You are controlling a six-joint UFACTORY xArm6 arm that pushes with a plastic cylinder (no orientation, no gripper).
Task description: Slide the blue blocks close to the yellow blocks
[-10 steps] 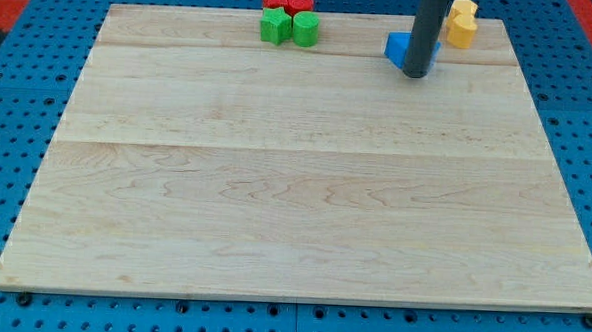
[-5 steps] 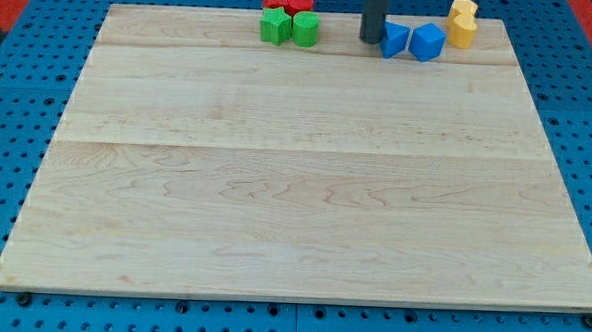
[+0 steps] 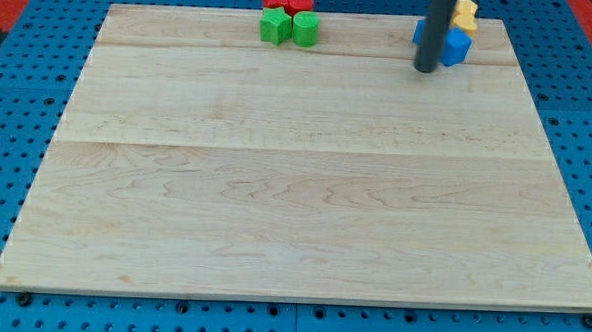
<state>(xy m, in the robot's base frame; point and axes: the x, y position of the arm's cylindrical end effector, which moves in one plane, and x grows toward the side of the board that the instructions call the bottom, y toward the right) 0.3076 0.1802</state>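
Two blue blocks sit near the view's top right on the wooden board. One blue block lies right of my rod, and the other blue block peeks out left of the rod. The right one touches or nearly touches the yellow blocks at the board's top edge. My tip rests on the board just below and between the blue blocks. The rod hides part of the blue blocks.
A green star-like block and a green rounded block sit at the top middle. Two red blocks lie just above them at the board's top edge. Blue pegboard surrounds the board.
My tip has moved right from the left side of the blue blocks. The blue blocks have shifted right, toward the yellow blocks.
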